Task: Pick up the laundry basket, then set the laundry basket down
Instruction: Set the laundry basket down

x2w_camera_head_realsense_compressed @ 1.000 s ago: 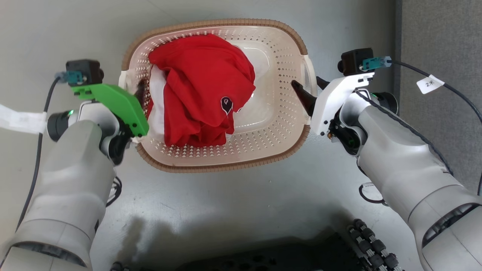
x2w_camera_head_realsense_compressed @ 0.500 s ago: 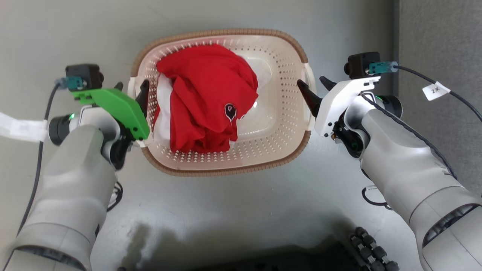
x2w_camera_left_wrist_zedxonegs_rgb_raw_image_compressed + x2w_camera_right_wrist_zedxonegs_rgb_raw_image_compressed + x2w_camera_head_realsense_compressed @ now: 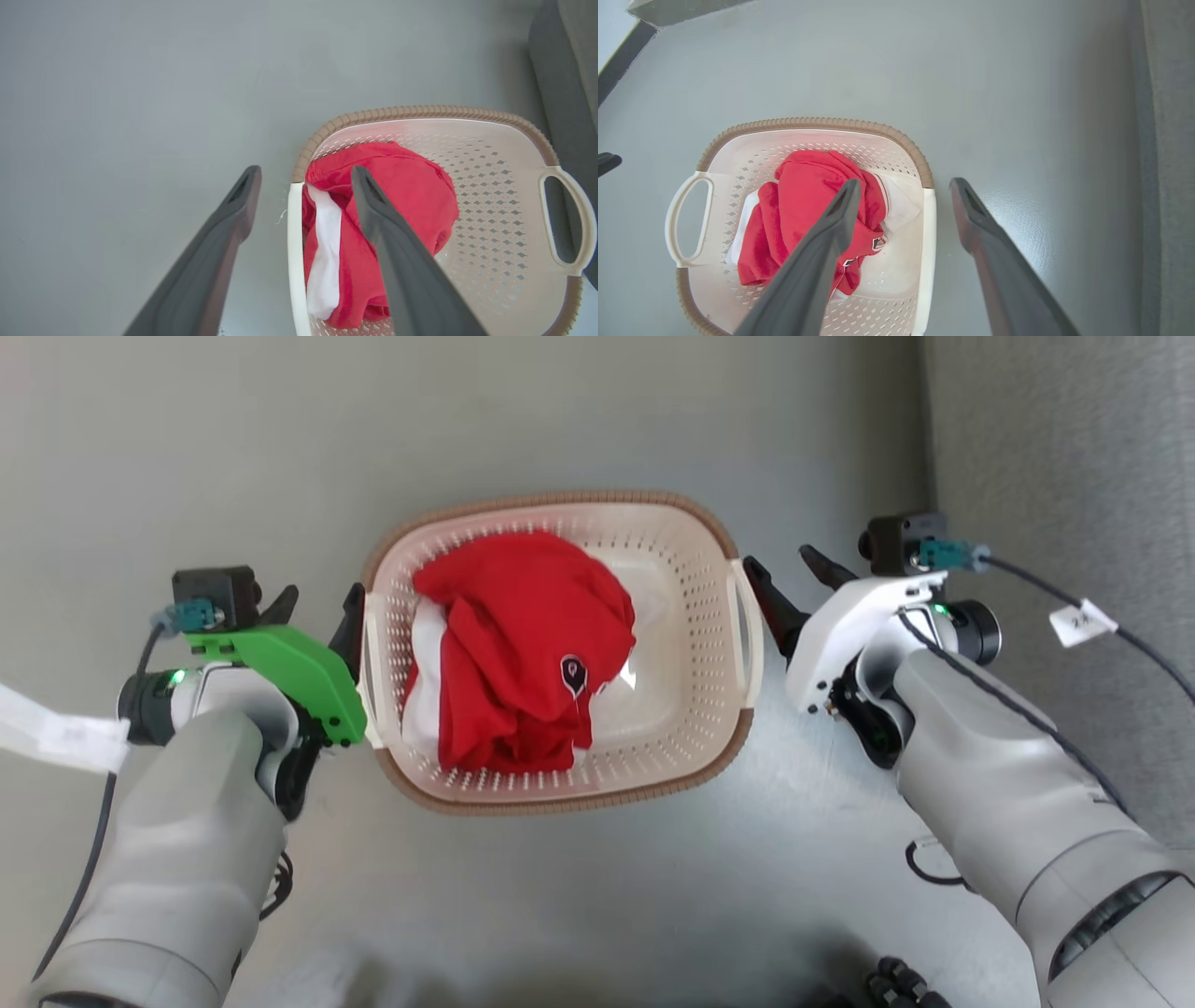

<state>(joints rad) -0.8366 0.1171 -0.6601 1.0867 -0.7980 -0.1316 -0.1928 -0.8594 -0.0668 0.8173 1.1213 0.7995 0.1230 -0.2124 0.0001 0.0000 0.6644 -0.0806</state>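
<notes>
The laundry basket (image 3: 560,504) sits on the grey floor, cream with perforated walls and a brown rim. A crumpled red garment (image 3: 523,644) over white cloth lies in it. My left gripper (image 3: 319,602) is open beside the basket's left handle (image 3: 366,672). In the left wrist view that handle (image 3: 294,233) lies in line between the spread fingers of the left gripper (image 3: 303,172), untouched. My right gripper (image 3: 780,565) is open just outside the right handle (image 3: 747,625). In the right wrist view the right gripper (image 3: 904,184) straddles that handle (image 3: 929,233) from above.
A darker grey raised, fabric-covered piece stands along the right. A labelled cable (image 3: 1083,621) trails from my right wrist. Part of my dark base (image 3: 896,980) shows at the bottom edge. Open grey floor surrounds the basket.
Both grippers have risen at the handles, the left opening slightly wider. The whole picture has shifted and the basket looks smaller, so the camera has moved.
</notes>
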